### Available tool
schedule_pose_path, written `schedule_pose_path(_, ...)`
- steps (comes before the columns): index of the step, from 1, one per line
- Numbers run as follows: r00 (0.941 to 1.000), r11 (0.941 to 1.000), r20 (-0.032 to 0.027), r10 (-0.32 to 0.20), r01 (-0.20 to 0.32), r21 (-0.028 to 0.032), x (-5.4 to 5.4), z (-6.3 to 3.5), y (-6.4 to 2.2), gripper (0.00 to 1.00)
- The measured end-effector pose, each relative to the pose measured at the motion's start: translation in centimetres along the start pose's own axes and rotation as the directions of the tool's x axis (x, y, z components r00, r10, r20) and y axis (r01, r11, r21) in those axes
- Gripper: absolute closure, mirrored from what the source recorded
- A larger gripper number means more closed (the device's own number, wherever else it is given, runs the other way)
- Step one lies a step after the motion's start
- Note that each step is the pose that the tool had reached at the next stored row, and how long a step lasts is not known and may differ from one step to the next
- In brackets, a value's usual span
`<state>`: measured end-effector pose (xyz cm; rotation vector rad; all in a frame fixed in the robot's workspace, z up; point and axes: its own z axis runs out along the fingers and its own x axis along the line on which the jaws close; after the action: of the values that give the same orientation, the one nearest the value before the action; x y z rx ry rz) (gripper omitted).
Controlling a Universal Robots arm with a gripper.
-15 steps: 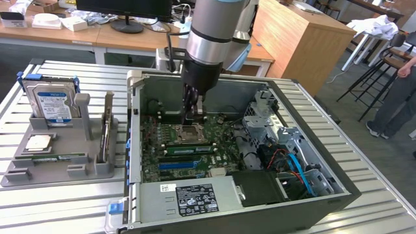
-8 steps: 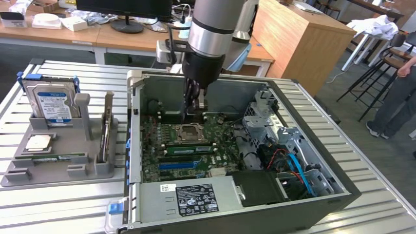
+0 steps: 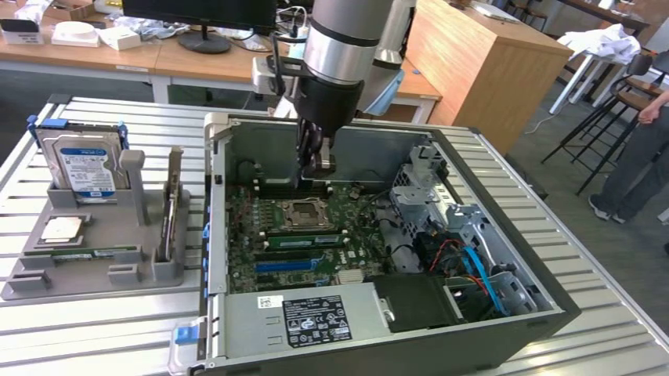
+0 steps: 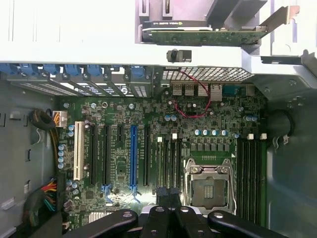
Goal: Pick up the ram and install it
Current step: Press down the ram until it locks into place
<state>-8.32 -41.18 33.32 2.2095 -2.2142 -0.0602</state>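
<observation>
Open computer case [image 3: 544, 309] on a slatted metal table [image 3: 585, 258], with a grey parts holder [image 3: 141, 266] just beside it at the exterior view's left. The ram [image 3: 86, 252] – a long, narrow, thin green strip, its chips and label too small to make out – lay flat in a shallow slot near the front of the holder, well apart from the arm. In the same holder a blue-labelled hard drive [image 3: 86, 168] stood upright at the back, a square silver processor chip [image 3: 63, 229] lay between the drive and the ram, and a graphics card [image 3: 169, 207] stood on edge on the side nearest the case. The tool [image 3: 319, 160] hung inside the case over the motherboard [image 3: 246, 227], above and just behind the empty processor socket [image 3: 303, 211]; its fingers were closed together. In the wrist view the dark fingertips [image 4: 156, 213] met at the picture's edge beside the socket [image 4: 208, 186], with the long memory slots [image 4: 168, 163] – dark and narrow – flanking it.
</observation>
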Motion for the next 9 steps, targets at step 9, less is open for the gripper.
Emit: schedule_pose_path(9,1.0000,1.0000,-0.0003,0.000,0.000,-0.0002,0.00,-0.02,-0.14,0.90)
